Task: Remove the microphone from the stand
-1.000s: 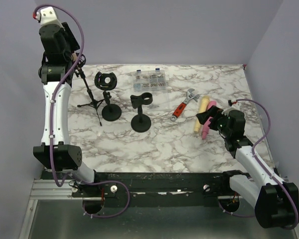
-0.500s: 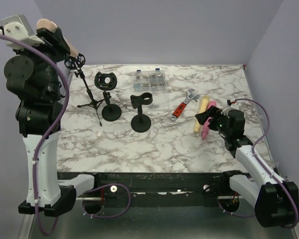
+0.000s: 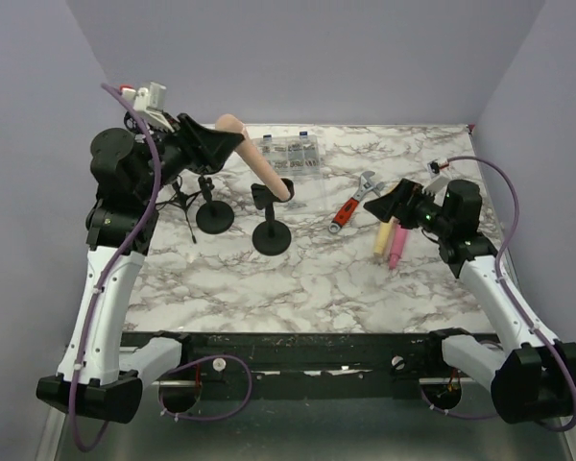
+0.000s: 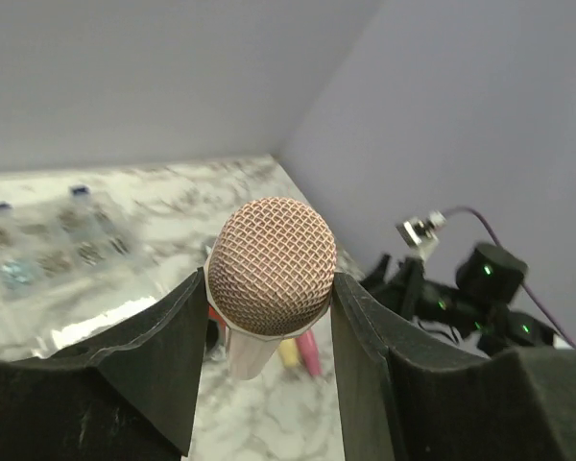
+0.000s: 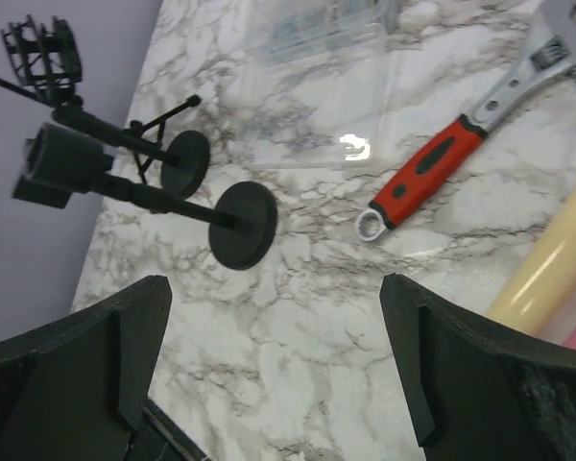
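My left gripper (image 3: 230,134) is shut on the mesh head of a beige microphone (image 3: 254,163). The microphone slants down to the right, and its tail end is in the air above the clip of the middle black stand (image 3: 272,235). In the left wrist view the mesh head (image 4: 271,264) fills the gap between the two fingers of the left gripper (image 4: 269,288). My right gripper (image 3: 389,204) is open and empty, raised over the table's right side. In the right wrist view its gripper (image 5: 274,355) looks toward the stand (image 5: 243,226).
A second round-base stand (image 3: 214,216) and a tripod stand (image 3: 178,200) stand behind my left arm. A red-handled wrench (image 3: 353,205), a yellow microphone (image 3: 383,235) and a pink microphone (image 3: 396,248) lie at the right. A clear parts box (image 3: 288,154) sits at the back.
My left arm has swung across from the left and carried the microphone over to the middle stand. My right gripper has risen and moved slightly back.
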`<state>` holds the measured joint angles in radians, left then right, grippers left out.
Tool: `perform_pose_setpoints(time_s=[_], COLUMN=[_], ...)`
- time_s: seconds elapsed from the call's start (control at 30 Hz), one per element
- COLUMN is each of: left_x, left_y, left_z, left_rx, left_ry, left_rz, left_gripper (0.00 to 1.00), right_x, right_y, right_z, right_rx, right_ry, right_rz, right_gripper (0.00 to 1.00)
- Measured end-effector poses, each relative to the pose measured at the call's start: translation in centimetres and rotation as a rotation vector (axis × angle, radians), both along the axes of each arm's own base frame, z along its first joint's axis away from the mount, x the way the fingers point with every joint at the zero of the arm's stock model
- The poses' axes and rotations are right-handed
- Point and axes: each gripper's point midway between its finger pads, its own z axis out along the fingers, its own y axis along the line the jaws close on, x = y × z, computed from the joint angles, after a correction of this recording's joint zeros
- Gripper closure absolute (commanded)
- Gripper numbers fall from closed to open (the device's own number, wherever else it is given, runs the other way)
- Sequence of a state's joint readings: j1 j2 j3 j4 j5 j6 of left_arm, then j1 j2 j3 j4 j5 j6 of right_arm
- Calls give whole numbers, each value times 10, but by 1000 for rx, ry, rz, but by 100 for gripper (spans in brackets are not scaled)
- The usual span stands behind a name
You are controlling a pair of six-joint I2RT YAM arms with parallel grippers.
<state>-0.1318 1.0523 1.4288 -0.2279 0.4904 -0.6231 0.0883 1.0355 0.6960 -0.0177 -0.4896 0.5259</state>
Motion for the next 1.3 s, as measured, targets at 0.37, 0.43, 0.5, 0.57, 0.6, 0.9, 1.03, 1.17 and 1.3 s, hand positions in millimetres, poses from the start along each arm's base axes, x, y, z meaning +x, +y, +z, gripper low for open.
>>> perform_pose_setpoints(time_s=[0.37, 0.43, 0.5, 0.57, 0.6, 0.9, 1.03, 1.17, 1.3], left_x=[-54, -58, -57, -53, -52, -58, -61, -62, -62], left_y=[-91, -102, -111, -116, -117, -123, -124, -124, -124], left_z=[-46, -55, -64, -74, -80, -113, -120, -120, -120], left_rx=[-35, -37, -42, -43, -44, -45, -49, -50, -48], left_ry=[92, 119, 166, 208, 228, 330, 360, 358, 356], left_rz=[-524, -592, -648, -677, -687, -738, -756, -759, -759], left_gripper=[100, 100, 100, 100, 100, 100, 100, 100, 100], right_x=[-73, -89, -102, -110, -114, -119, -114, -111, -111], right_y=[118, 134, 146, 154, 158, 168, 172, 173, 174], right_z=[87, 92, 96, 100, 102, 110, 104, 101, 97], right_rx=[96, 122, 143, 157, 166, 207, 189, 185, 183], right_ry=[-139, -143, -143, -150, -155, -225, -235, -245, -258], right_rz=[473, 542, 593, 626, 639, 673, 678, 681, 690], right_gripper=[0, 0, 8, 18, 22, 38, 44, 45, 47])
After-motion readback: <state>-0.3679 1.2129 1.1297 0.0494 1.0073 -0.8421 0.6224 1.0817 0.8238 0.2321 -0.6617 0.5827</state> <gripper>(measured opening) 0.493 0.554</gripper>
